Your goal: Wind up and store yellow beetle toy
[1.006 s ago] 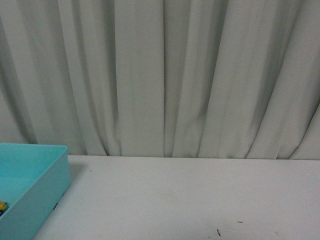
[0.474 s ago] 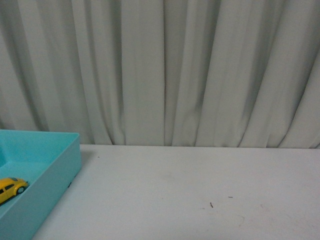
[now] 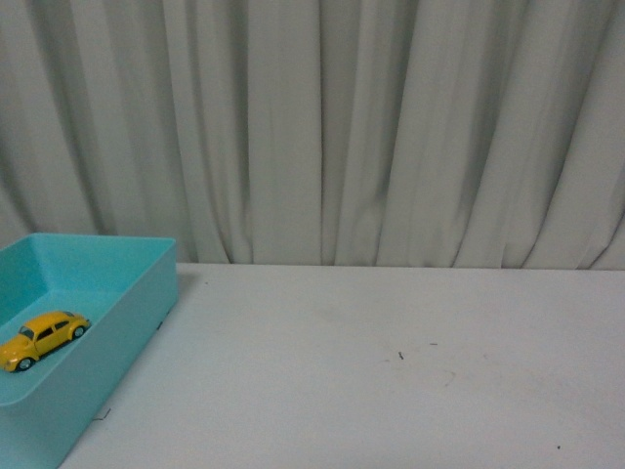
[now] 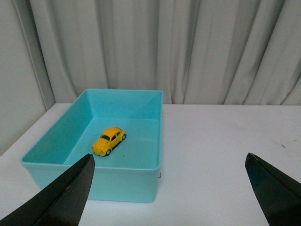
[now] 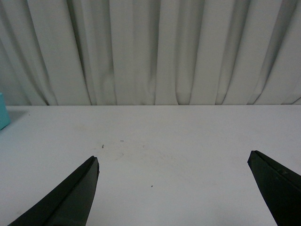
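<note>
White surface (image 3: 391, 371) backed by a curtain (image 3: 322, 127). Teal bin (image 4: 136, 186) on its left side, holding only the yellow beetle toy (image 4: 108, 140), which rests on its wheels, long axis diagonal to the walls. Left claw (image 4: 169, 188) is nearer, spread wide, empty, with the toy ahead of it. Right claw (image 5: 174, 193) likewise spread, over bare surface, well apart from the bin.

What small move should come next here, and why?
Probably none on the toy beyond pulling the arms back to rest: the yellow beetle toy already sits on its wheels inside the teal bin, and both the left gripper and right gripper are open and empty.
</note>
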### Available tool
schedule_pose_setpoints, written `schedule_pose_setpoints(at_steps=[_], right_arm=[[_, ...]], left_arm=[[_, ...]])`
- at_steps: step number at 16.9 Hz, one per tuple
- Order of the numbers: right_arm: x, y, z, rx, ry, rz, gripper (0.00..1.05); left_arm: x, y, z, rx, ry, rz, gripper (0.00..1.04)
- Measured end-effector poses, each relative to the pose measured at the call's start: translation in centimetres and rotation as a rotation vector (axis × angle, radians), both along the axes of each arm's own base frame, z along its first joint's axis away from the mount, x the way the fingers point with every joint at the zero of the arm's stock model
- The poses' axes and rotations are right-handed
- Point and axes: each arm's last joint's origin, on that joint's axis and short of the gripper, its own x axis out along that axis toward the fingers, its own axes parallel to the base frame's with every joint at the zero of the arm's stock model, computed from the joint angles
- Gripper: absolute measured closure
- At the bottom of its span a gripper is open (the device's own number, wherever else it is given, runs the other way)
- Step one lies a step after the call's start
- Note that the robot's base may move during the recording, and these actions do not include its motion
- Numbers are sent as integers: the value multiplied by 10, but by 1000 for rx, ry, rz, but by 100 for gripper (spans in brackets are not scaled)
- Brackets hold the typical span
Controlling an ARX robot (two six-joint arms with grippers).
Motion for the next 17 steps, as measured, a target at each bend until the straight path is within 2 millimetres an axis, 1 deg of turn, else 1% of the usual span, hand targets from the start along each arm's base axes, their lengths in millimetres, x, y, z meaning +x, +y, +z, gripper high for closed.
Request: schedule_pose_setpoints(at_steps=[17], right_arm=[[0, 0, 0, 0, 0, 0, 7]], left_arm=[[0, 0, 0, 0, 0, 0, 7]])
